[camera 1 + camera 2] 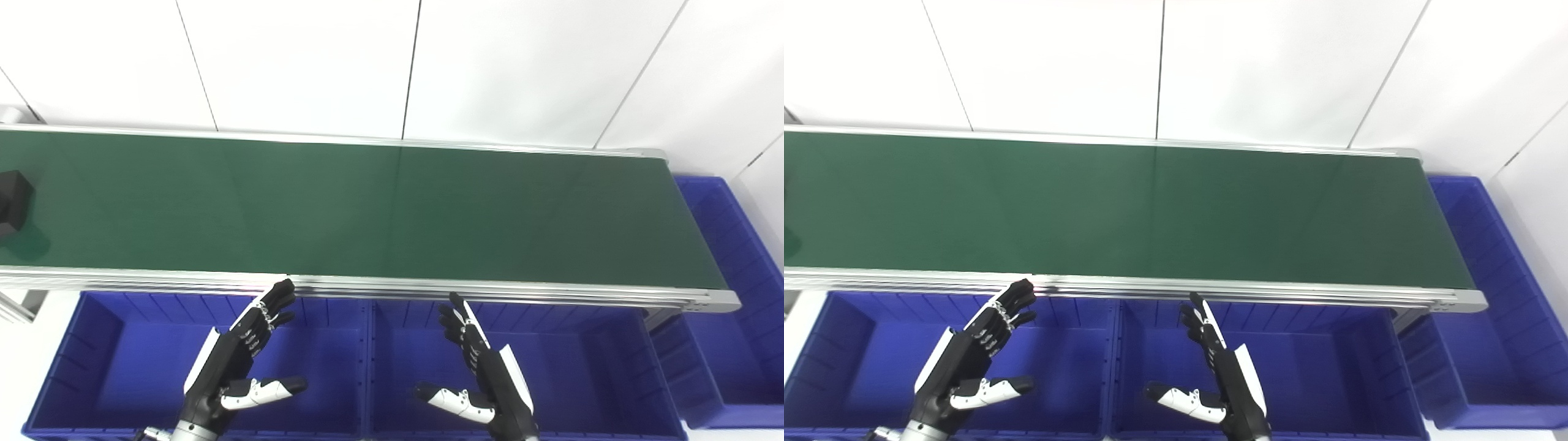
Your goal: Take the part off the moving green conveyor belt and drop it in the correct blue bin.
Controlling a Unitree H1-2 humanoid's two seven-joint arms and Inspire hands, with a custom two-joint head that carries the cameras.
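Nothing is done yet: the black part (13, 202) rides the belt (367, 208) at nine o'clock, well apart from both hands, left (236, 361) and right (484, 373), which hover empty with fingers spread over the bins (122, 367) at six o'clock.

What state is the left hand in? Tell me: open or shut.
Open. The left hand holds nothing; its fingers are stretched out and its thumb is spread, above a blue bin.

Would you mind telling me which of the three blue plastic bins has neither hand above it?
The blue plastic bin at the belt's right end; the other two lie under the left hand and right hand.
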